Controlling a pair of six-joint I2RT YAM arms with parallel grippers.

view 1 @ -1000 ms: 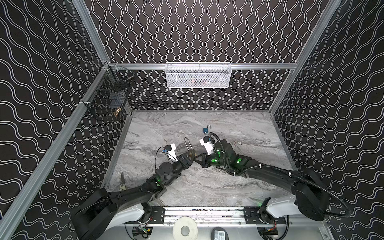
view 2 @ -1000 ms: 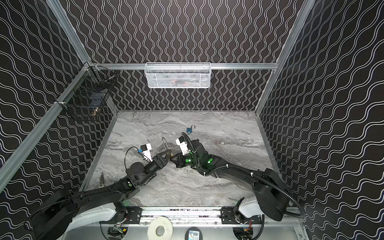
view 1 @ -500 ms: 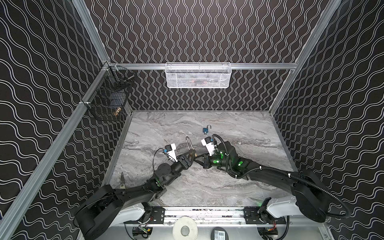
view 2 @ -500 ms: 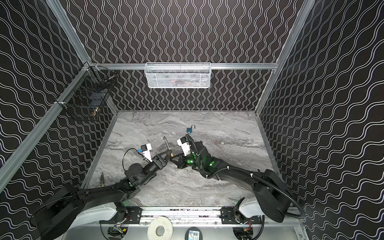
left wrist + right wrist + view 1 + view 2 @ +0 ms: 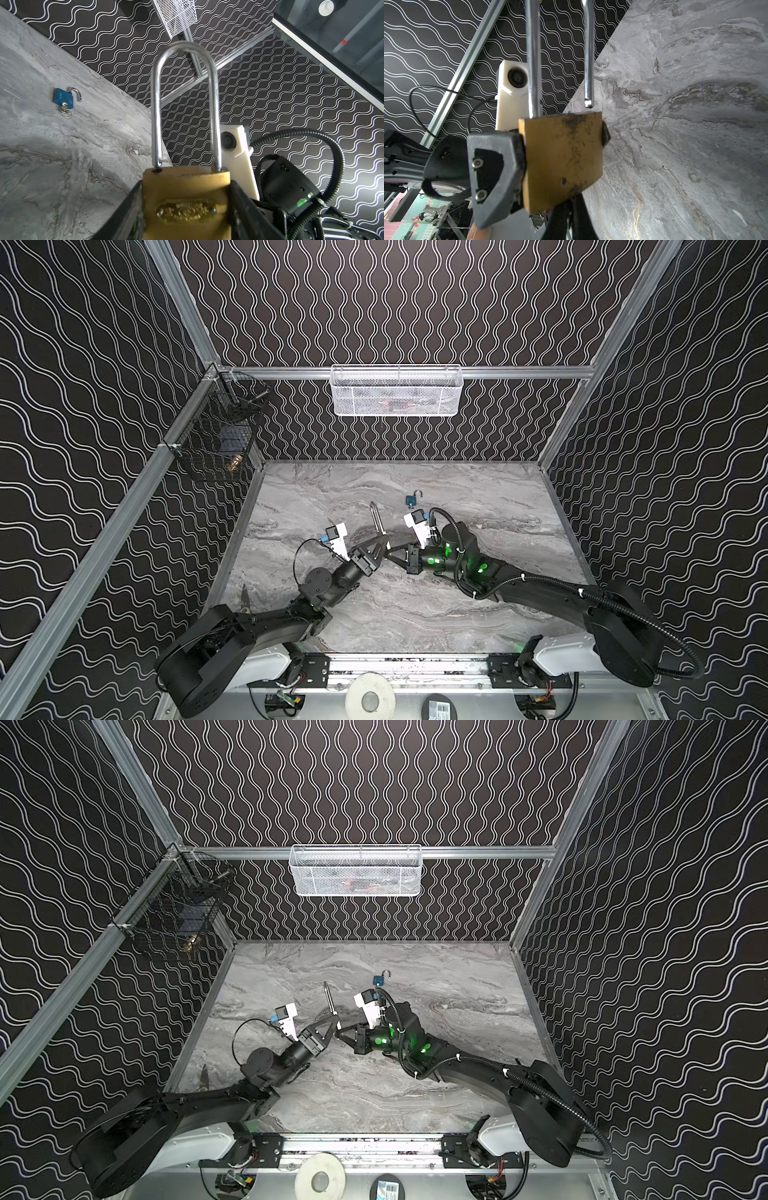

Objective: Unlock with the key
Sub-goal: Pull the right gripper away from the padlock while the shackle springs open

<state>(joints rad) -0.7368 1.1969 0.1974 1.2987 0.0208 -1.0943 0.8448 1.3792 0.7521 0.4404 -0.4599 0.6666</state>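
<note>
A brass padlock (image 5: 186, 197) with a long steel shackle (image 5: 376, 516) is held upright above the marble table, near its middle. My left gripper (image 5: 186, 209) is shut on its body, one finger (image 5: 494, 170) on each narrow side. The shackle's free leg (image 5: 588, 99) stands clear of the body, so the lock is open. My right gripper (image 5: 568, 225) is shut under the padlock's base. Only a thin sliver of the key shows between its fingers. In both top views the two grippers (image 5: 380, 540) (image 5: 338, 1032) meet tip to tip.
A small blue padlock (image 5: 63, 100) lies on the table behind, shackle open, its own key and ring in it. A white mesh basket (image 5: 395, 391) hangs on the back wall and a black wire basket (image 5: 216, 435) on the left wall. A dark tool (image 5: 244, 597) lies by the table's left edge.
Both grippers and the brass padlock have shifted slightly toward the back of the table. The grips are unchanged.
</note>
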